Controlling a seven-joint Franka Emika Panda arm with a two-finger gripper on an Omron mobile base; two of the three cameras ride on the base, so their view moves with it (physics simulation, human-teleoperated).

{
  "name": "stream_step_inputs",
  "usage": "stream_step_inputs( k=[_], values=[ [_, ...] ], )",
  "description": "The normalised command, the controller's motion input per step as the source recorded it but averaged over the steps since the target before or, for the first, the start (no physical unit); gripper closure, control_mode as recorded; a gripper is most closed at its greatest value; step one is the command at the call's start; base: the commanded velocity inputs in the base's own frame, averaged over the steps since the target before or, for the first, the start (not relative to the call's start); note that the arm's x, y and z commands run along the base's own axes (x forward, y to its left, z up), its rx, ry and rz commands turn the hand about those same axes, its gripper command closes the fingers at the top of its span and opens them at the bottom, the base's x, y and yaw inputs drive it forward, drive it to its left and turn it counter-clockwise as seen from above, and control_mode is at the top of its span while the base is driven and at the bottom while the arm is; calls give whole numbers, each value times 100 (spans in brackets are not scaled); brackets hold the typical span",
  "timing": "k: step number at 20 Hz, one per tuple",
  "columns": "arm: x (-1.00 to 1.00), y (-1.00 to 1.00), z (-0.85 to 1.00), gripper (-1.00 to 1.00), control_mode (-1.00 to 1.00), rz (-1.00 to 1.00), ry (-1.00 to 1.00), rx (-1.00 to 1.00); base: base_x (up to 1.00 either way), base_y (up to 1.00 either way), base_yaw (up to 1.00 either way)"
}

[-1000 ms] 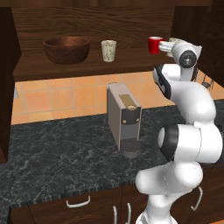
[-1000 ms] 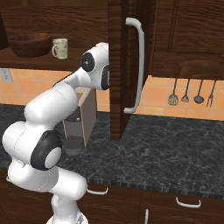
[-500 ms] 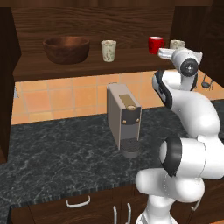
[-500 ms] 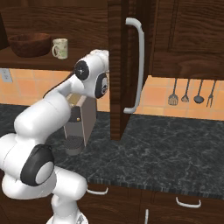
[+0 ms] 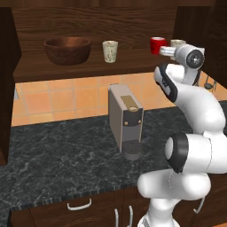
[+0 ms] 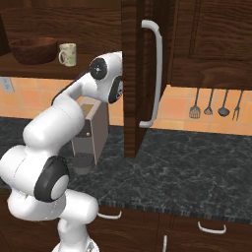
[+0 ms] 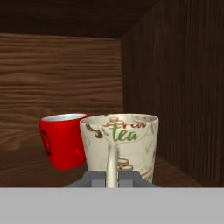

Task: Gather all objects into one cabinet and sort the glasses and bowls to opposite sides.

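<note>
Down at the front, dark wood drawer fronts (image 5: 80, 213) with pale curved handles run under a black speckled stone counter (image 5: 57, 164). On that counter stands a boxy grey coffee machine (image 5: 126, 119), upright, with a round drip base at its foot. Behind it, an orange tiled backsplash (image 5: 66, 95) runs along the wall, and in the right base view a row of dark utensils (image 6: 216, 104) hangs on the tiles off to the right.

Up we go: the white arm (image 5: 190, 111) bends over the counter and reaches into the open cabinet (image 5: 88, 22), its door (image 6: 142, 74) swung out with a long pale handle. The gripper (image 7: 112, 177) sits at the right end of the inner shelf, fingers pinched together on the thin handle of a cream tea cup (image 7: 120, 146), the one printed with "tea" in green. The cup stands upright on the shelf, close to the cabinet's right wall. Just beside it, to its left and a touch behind, stands the red mug (image 7: 63, 140); whether the two touch I cannot tell.

Further along the shelf, well apart from that pair, a second cream mug (image 5: 110, 51) stands near the middle, and the big brown wooden bowl (image 5: 67, 48) sits at the left end.
</note>
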Motion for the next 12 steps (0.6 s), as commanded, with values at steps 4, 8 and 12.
stream_step_inputs(
  k=[4,8,12],
  values=[
    [19,-28,-4,100,-100,5,0,0,0,0,0],
    [8,1,-6,100,-100,0,0,0,0,0,0],
    [0,1,0,100,-100,0,0,0,0,0,0]
  ],
)
